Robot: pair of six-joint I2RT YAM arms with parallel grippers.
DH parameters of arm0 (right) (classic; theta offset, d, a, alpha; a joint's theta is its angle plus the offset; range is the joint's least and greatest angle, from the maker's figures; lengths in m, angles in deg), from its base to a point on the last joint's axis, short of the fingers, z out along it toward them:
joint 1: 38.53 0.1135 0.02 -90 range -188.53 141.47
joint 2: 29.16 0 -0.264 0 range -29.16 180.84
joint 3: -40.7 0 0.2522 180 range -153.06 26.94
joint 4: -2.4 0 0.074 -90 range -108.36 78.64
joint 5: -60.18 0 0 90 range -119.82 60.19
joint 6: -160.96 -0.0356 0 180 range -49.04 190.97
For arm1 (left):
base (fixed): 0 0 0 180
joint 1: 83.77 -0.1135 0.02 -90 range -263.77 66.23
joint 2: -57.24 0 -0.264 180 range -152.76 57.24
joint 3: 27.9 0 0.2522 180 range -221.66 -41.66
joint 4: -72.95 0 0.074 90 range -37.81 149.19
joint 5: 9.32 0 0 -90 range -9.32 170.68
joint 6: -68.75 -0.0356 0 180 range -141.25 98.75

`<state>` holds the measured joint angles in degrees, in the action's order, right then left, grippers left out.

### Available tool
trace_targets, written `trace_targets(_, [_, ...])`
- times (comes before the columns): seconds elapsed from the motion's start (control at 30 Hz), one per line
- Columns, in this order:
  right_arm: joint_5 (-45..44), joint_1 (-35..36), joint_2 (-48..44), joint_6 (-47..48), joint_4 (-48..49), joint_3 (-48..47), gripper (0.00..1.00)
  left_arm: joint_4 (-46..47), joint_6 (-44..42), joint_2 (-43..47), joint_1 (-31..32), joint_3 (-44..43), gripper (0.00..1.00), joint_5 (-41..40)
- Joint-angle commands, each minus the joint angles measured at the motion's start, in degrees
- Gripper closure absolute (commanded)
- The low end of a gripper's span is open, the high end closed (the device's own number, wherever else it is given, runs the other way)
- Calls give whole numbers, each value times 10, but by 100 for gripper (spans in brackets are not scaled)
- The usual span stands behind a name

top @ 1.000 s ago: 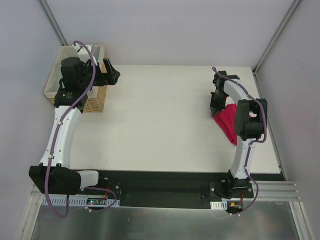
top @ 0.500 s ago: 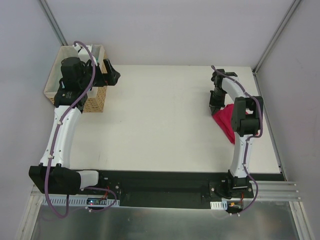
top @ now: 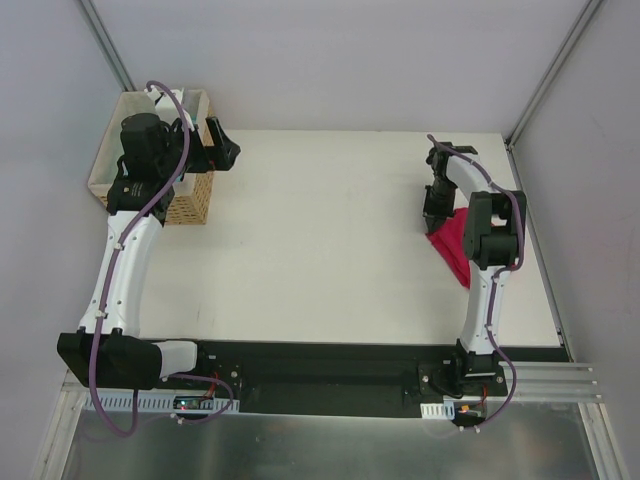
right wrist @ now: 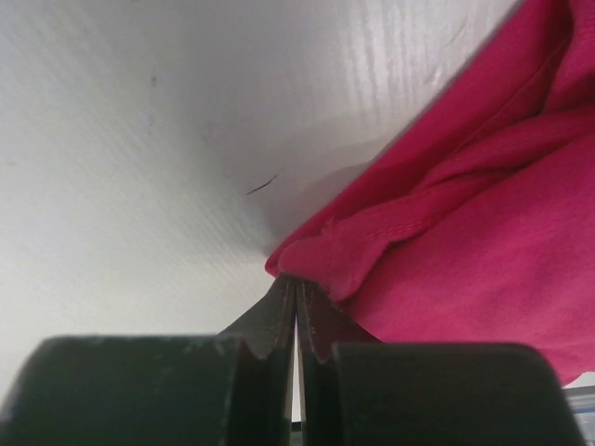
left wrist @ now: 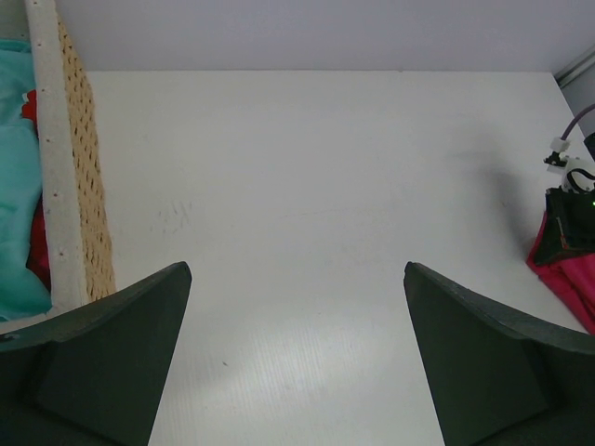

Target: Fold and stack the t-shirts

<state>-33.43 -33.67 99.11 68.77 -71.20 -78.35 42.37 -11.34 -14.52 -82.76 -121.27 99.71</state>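
A crimson-pink t-shirt (top: 453,246) lies bunched at the table's right side. My right gripper (top: 436,214) is at its left corner, close to the table. In the right wrist view its jaws are pressed together (right wrist: 297,283), pinching a folded edge of the pink fabric (right wrist: 465,232). A turquoise t-shirt (left wrist: 17,186) lies inside the wicker basket (left wrist: 79,186), with a bit of red fabric beside it. My left gripper (top: 228,152) hovers beside the basket, fingers wide apart (left wrist: 297,269) with only bare table between them.
The wicker basket (top: 190,203) stands at the table's back left corner, partly covered by my left arm. White table (top: 320,240) stretches between the two arms. Grey walls close the back and both sides.
My right arm has shifted slightly and its elbow swung, while the gripper stays pinched at the pink t-shirt's corner. The left arm has not moved.
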Motion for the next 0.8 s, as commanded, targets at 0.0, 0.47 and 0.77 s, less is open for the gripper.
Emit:
trace_targets(0.0, [-22,-16,20,-10,-36,-31,99,-4,7,17,-5,-31,1,6])
trace_targets(0.47, [-12,-59,101,-23,-56,-143,99,-14,58,5,-5,-114,1,59])
trace_targets(0.77, [-47,-86,87,-33,-33,-130,99,-14,70,22,-5,-92,1,61])
